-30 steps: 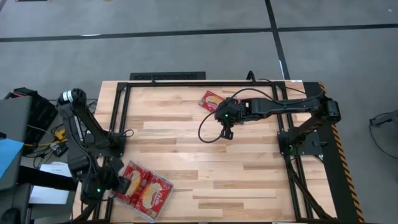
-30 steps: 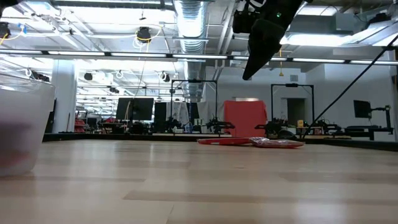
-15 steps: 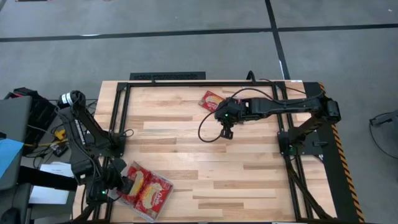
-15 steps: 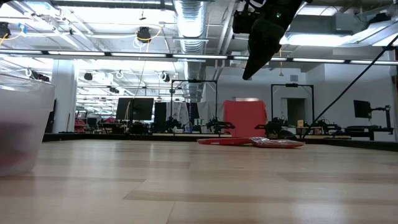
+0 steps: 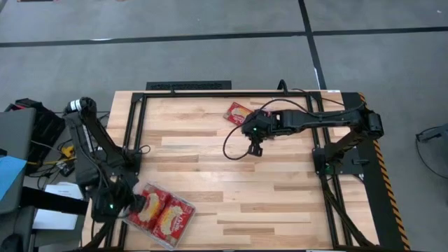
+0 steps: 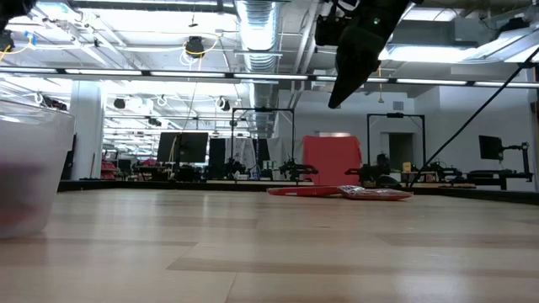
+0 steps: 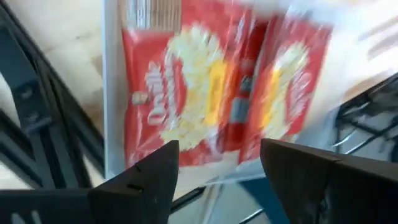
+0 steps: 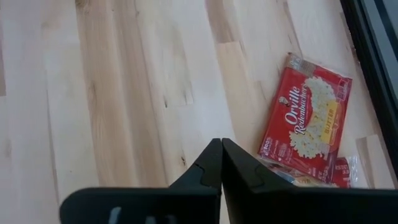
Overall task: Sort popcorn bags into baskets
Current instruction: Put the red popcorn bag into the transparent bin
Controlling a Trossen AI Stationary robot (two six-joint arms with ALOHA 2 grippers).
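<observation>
At lower left, the left gripper (image 5: 133,204), fingers spread, has shifted slightly up over the clear tray (image 5: 183,222) holding popcorn bags (image 5: 162,213). At upper centre, the unmoved right gripper (image 5: 255,150), fingers closed, hangs just below loose bags (image 5: 236,112).
</observation>
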